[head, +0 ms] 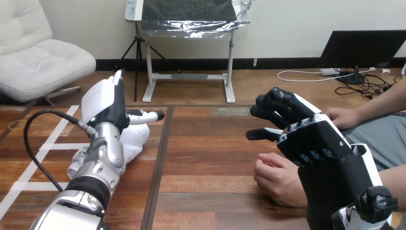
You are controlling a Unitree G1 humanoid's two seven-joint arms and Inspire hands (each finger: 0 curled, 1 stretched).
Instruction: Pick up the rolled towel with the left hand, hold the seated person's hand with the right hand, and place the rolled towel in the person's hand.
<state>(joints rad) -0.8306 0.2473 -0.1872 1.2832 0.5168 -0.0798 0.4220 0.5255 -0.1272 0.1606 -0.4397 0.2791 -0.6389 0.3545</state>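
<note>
The rolled white towel (135, 141) lies on the wooden table (210, 158) at the left, running toward the near left. My left hand (106, 104) hovers above its far end, back of the hand toward me. The person's hand (276, 179) rests on the table at the right as a loose fist. My right hand (313, 143) hovers well above it, hiding the wrist. Its fingers (270, 108) are spread and point left, only slightly bent, with nothing in them; they are not curled round the person's hand.
The person's other hand (342, 118) rests at the table's right edge, behind my right hand. White tape lines (45, 146) mark the table's left part. A dark seam (160, 158) runs down the table between towel and person.
</note>
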